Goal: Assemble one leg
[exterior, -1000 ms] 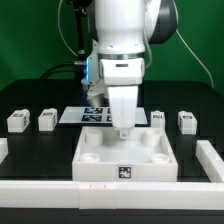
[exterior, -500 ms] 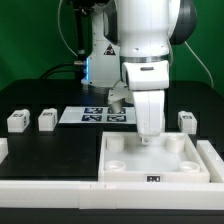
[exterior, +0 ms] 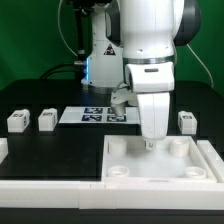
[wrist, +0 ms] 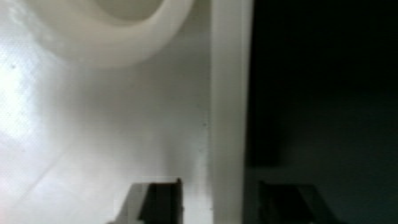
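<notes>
Early days: the gripper [exterior: 150, 143] pinches the panel's [exterior: 152, 166] back rim, its corner holes [exterior: 121, 168] look empty, and three legs [exterior: 46, 120] in view sit loose on the surface [exterior: 60, 150] beyond it, none fitted yet.

pincer [wrist: 217, 200] fingers [wrist: 157, 205] cut off, panel [wrist: 71, 150] blurred
</notes>
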Robot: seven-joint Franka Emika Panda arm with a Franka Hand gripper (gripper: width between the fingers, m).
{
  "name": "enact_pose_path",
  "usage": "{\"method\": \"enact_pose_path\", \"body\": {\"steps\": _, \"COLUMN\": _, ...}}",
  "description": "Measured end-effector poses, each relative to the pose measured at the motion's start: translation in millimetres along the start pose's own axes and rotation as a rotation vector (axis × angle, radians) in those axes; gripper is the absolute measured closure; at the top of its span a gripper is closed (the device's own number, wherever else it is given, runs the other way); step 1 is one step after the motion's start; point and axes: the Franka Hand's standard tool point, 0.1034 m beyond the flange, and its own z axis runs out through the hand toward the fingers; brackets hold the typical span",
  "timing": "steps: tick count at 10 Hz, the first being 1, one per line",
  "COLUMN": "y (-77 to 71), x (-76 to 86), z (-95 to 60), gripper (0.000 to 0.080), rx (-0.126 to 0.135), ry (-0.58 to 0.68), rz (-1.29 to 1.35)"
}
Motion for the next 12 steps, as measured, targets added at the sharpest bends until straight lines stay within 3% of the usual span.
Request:
{"method": "enact_pose_path", "body": {"steps": 1, "y": 0.2, "x": 0.0, "z": -0.6, "gripper": 0.0521, "rx": -0.001, "ry": 0.0, "rz": 0.005}}
{"method": "enact_pose_path", "body": {"steps": 2, "y": -0.3, "x": -0.4, "z": -0.3, "gripper": 0.032, "rx": 0.0, "ry": 0.0, "rz": 0.006}}
{"method": "enact_pose_path", "body": {"steps": 3, "y": -1.6, "x": -0.6, "z": 0.3, "gripper": 0.0202, "rx": 0.0, "ry": 0.0, "rz": 0.023}}
{"method": "enact_pose_path", "body": {"steps": 7, "y": -1.1, "x": -7.3, "z": -0.7, "gripper": 0.0151, "rx": -0.007, "ry": -0.001, "rz": 0.046}}
{"method": "enact_pose_path", "body": {"steps": 9, "y": 1.9, "x": -7.2, "z": -10.3, "gripper": 0.015, "rx": -0.02, "ry": -0.003, "rz": 0.055}}
{"method": "enact_pose_path", "body": {"steps": 11, "y": -18.1, "x": -7.8, "z": -30.4, "gripper": 0.015, "rx": -0.059, "ry": -0.001, "rz": 0.16}}
{"method": "enact_pose_path", "body": {"steps": 12, "y": -28.0, "x": -5.0, "z": -44.8, "gripper": 0.015, "rx": -0.091, "ry": 0.004, "rz": 0.222}}
